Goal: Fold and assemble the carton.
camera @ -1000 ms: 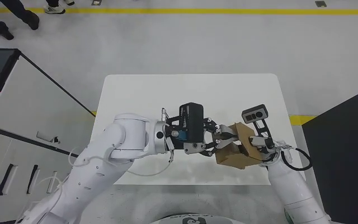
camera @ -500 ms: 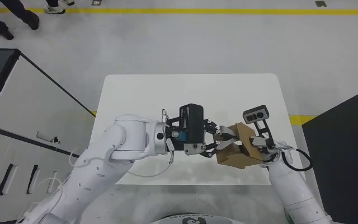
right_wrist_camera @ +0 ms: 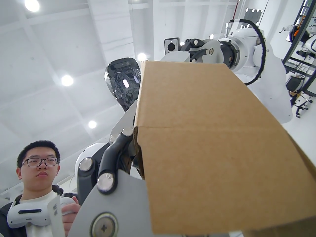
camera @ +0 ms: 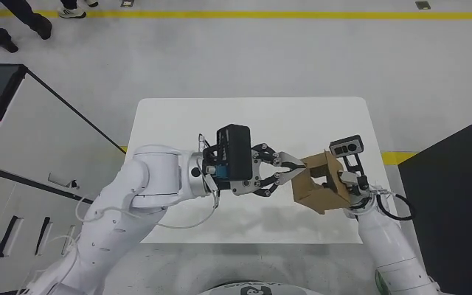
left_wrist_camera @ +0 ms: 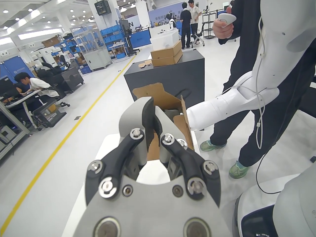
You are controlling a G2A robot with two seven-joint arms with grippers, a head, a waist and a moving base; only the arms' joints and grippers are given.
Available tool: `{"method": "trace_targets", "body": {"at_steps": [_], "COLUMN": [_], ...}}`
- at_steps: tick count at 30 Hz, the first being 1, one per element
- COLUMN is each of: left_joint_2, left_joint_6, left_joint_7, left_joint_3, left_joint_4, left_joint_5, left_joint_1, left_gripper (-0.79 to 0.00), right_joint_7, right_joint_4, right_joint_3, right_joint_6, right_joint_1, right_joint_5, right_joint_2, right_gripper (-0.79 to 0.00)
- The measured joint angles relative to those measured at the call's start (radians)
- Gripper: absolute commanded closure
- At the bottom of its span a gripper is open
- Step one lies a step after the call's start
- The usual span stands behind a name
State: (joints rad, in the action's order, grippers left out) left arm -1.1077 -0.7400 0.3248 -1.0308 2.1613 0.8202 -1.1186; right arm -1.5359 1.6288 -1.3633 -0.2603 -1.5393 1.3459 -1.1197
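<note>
Top view: the carton [camera: 318,188] sits right of centre in the frame, held off the white table [camera: 221,125] between the two arms. It is already opened out from flat into a box shape, with its walls squared. The left gripper [camera: 295,168], at mid-frame, has its fingers pressed together on the carton's left corner edge. The right gripper [camera: 345,195], at the carton's right side, pinches one wall.

Left wrist view: the two fingers [left_wrist_camera: 148,114] meet at lower centre, with a strip of cardboard between the pads. Beyond them is the carton's open mouth. A rounded flap [left_wrist_camera: 149,92] stands upright at the far edge, and a side flap [left_wrist_camera: 184,122] stands out toward the right of the frame. No goods are visible inside. A grey shape deep in the opening cannot be identified.

Right wrist view: a plain outer wall with one crease occupies the right half of the frame. One finger of the right gripper lies against the wall's edge at lower left; the opposite finger is hidden behind the cardboard.

Assessment: erecting the body appears complete. Folding the flaps down and tucking them in is not yet done, so the task is roughly midway.
</note>
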Motion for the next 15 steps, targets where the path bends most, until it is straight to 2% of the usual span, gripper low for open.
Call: {"method": "trace_targets", "body": {"at_steps": [8,15], "left_joint_2": [0.000,-0.003], "left_joint_6": [-0.001,-0.014], "left_joint_7": [-0.001,-0.003], "left_joint_3": [-0.005,0.025], "left_joint_4": [0.011,0.020], "left_joint_5": [0.007,-0.001], "left_joint_1": [0.001,0.006], "left_gripper": [0.000,0.000], "right_joint_7": [0.000,0.061], "right_joint_4": [-0.002,0.010], "right_joint_3": [-0.005,-0.014], "right_joint_6": [-0.017,-0.046], "right_joint_1": [0.005,0.002], "right_joint_5": [0.007,-0.028], "right_joint_2": [-0.002,-0.008], "right_gripper": [0.000,0.000]}}
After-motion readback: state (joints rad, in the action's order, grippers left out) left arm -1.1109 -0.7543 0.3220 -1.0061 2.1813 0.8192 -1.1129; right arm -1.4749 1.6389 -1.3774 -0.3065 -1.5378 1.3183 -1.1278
